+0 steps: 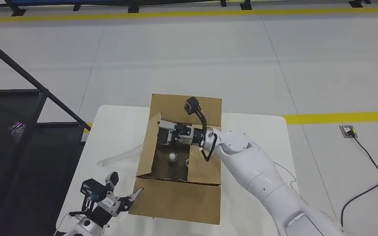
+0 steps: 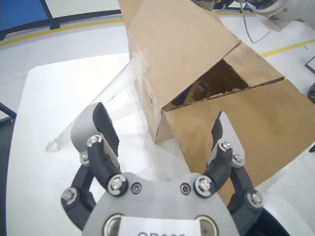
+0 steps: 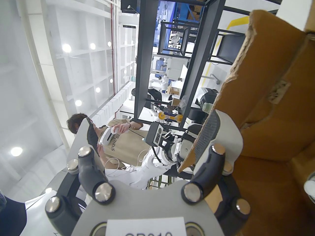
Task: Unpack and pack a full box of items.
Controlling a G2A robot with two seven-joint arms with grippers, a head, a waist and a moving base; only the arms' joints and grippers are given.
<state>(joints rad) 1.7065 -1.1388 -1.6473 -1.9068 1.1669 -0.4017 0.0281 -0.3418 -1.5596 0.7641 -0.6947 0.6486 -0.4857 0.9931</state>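
A brown cardboard box (image 1: 201, 162) stands mid-table with its flaps up. Down inside it stands a bottle with a round cap (image 1: 172, 157), whose dark cap (image 2: 201, 88) peeks through the gap under a flap. My right gripper (image 1: 167, 133) hangs over the box's far left corner, open; in its wrist view the right gripper (image 3: 150, 133) has the torn edge of a cardboard flap (image 3: 270, 94) lying against one finger pad (image 3: 209, 131). My left gripper (image 2: 162, 126) is open and empty, near the table's front left, just short of the box's near flap (image 2: 236, 128).
A long strip of clear plastic (image 2: 98, 99) lies on the white table (image 1: 260, 135) left of the box, also in the top view (image 1: 121, 156). A black frame (image 1: 35, 112) stands beyond the table's left edge. Bare tabletop lies right of the box.
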